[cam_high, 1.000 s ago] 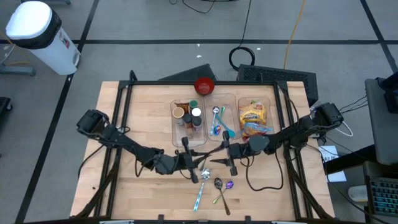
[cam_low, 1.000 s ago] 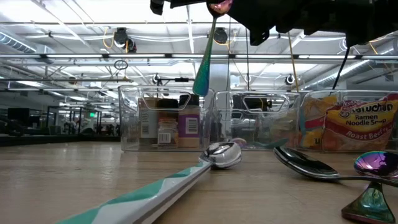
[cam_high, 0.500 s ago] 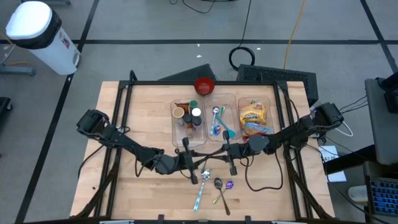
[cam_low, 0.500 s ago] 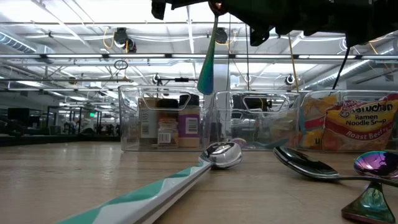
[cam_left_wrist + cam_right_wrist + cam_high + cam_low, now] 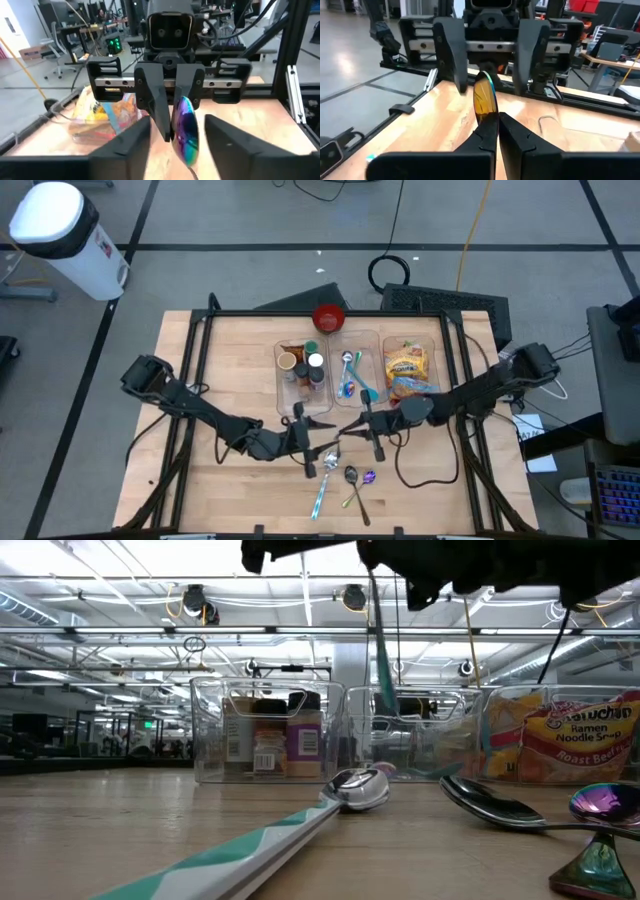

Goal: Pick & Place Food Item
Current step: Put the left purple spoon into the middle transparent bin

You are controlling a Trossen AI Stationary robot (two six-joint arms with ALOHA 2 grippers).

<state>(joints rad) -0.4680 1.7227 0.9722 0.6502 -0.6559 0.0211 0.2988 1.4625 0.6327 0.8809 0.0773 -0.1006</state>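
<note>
An iridescent spoon (image 5: 185,127) hangs in the air over the table's middle, between my two grippers, which face each other level. My right gripper (image 5: 495,131) is shut on it. My left gripper (image 5: 172,145) stands open, one finger on either side of the spoon's bowl, touching nothing. In the low view the spoon's teal handle (image 5: 383,660) hangs down above the table. The food item, ramen packets (image 5: 410,370), lies in the rightmost clear bin. My right gripper pinches the spoon at its bowl (image 5: 485,100) between its two fingers, coming level from the table's right. The bowl stands on edge and sticks out past the fingertips (image 5: 159,112). The handle (image 5: 385,680) hangs almost straight down, clear of the table.
Three clear bins (image 5: 358,368) stand in a row at the far middle, with a red bowl (image 5: 328,318) behind them. Loose spoons (image 5: 352,480) and a teal-and-white striped one (image 5: 322,492) lie on the near middle of the table, below the grippers.
My right gripper has shut on the spoon's bowl, and my left gripper has opened and let go of it. The spoon's handle, which slanted toward the table's left, has swung toward the right and now hangs nearly straight down. Both arms have stayed in place.
</note>
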